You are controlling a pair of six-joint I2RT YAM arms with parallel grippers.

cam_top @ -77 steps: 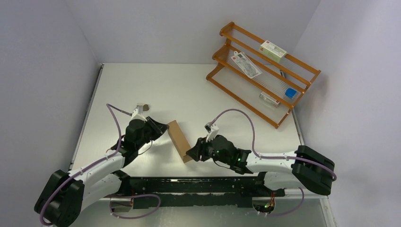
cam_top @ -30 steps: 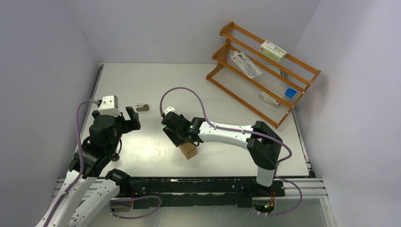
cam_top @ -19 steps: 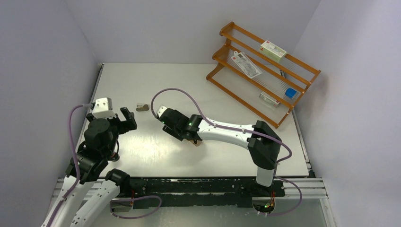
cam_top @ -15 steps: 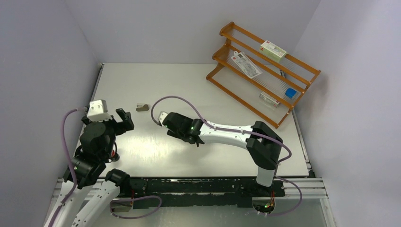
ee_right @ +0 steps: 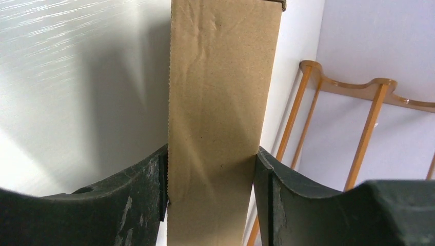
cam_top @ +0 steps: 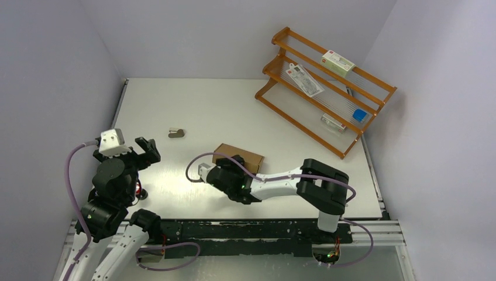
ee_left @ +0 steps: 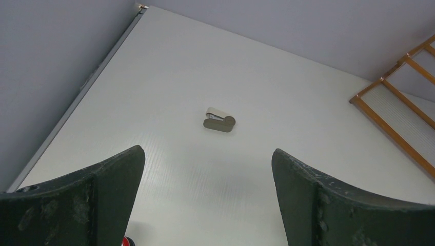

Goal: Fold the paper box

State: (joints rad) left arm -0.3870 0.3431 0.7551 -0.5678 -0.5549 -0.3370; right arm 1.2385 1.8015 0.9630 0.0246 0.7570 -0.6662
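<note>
The paper box (cam_top: 243, 156) is a small closed brown cardboard box, seen in the top view at the table's middle, just beyond my right wrist. My right gripper (cam_top: 232, 170) is shut on it. In the right wrist view the paper box (ee_right: 220, 102) runs up between the fingers, and both pads press its long sides around my right gripper (ee_right: 211, 154). My left gripper (cam_top: 146, 151) hangs raised at the left side of the table, far from the box. It shows open in the left wrist view, my left gripper (ee_left: 208, 154) with nothing between its fingers.
An orange wire rack (cam_top: 327, 88) with small white packages stands at the back right; its frame (ee_right: 369, 102) shows behind the box. A small grey clip-like object (cam_top: 176, 133) lies on the table beyond the left gripper. A red-tipped item (cam_top: 138, 188) sits near the left arm.
My right arm has moved away from the near edge, carrying the box with it and turning it. The left arm has pulled back and to the left, its gripper now open.
</note>
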